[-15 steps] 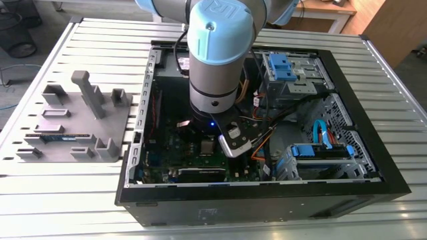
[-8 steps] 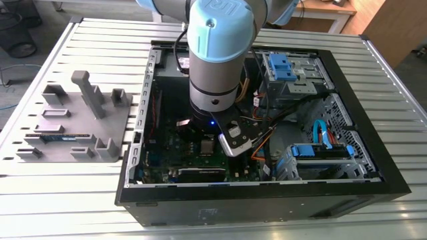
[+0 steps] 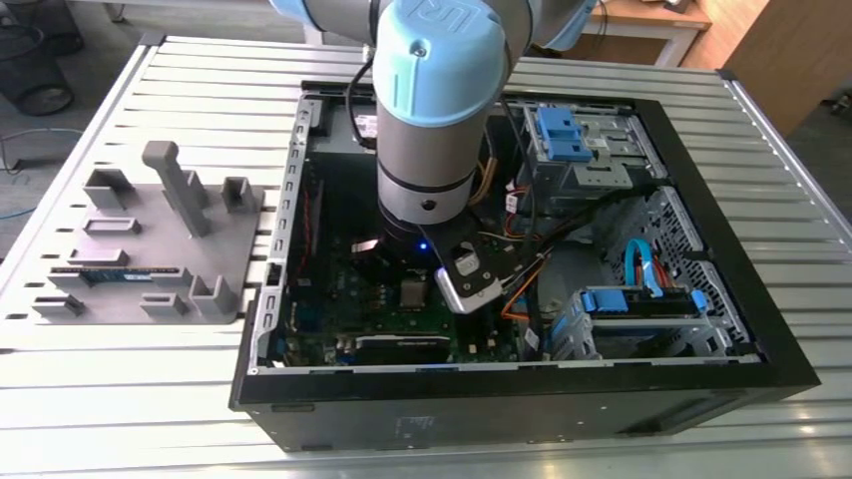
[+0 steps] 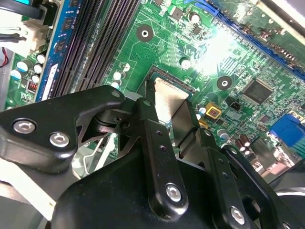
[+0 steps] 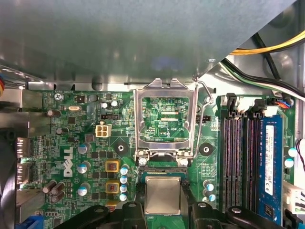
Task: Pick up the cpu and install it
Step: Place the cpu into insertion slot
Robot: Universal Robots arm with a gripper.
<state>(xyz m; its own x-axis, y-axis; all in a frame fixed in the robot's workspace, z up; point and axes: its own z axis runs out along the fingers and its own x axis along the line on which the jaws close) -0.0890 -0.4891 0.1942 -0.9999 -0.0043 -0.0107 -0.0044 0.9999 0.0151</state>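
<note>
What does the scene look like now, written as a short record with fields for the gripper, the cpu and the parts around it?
cpu: flat, silver top up, at the socket
gripper: shut on the cpu
hinged frame: open, swung away from the socket
memory stick: seated in a slot beside the socket
computer case: open, on a slatted table

Counting one robot arm [image 3: 426, 120], one gripper [image 4: 174, 119], one cpu [image 5: 163, 194], one hinged metal frame [image 5: 165, 87], one green motherboard [image 5: 71, 143], one open computer case [image 3: 533, 404], two memory sticks [image 5: 269, 162], three yellow square components [image 5: 112, 166], one white connector [image 5: 101, 130] and one grey parts tray [image 3: 134, 289].
</note>
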